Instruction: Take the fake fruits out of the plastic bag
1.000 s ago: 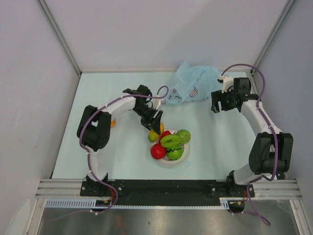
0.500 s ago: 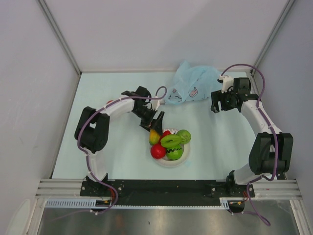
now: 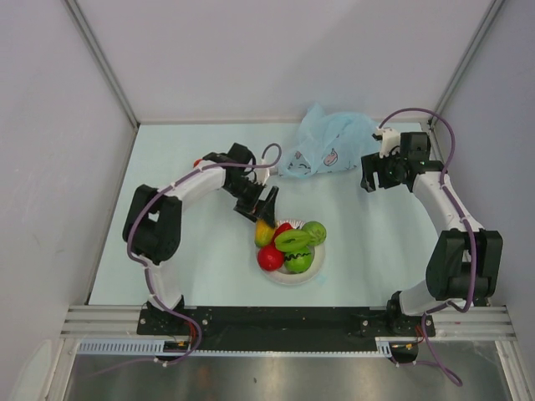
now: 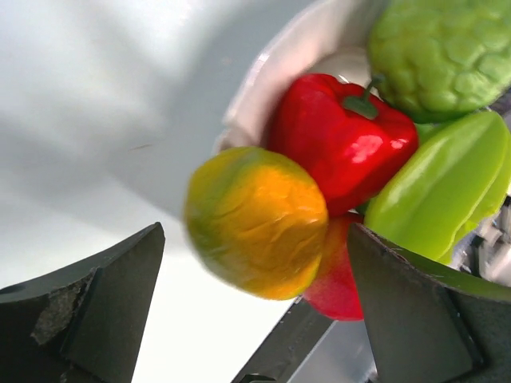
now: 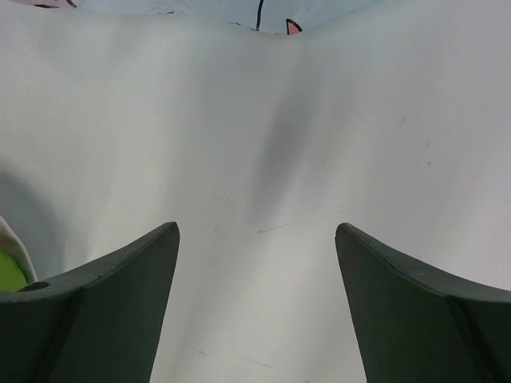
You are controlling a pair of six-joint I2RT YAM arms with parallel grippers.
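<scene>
Left gripper (image 4: 251, 311): jaws spread wide, nothing grasped. Just ahead of its fingertips, a yellow-orange fruit (image 4: 255, 219) is perched at the rim of the white plate (image 4: 279, 56), leaned against the other fake fruits (image 3: 292, 242). If brushed by a finger on retreat, it could be rolled off the heap. Plastic bag (image 3: 330, 150): slumped just beside the right gripper (image 5: 255, 303), which is held agape and empty.

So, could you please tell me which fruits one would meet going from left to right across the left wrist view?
Yellow-orange fruit → red pepper → green star fruit. The bumpy green fruit sits above the star fruit, so I left it out.
</scene>
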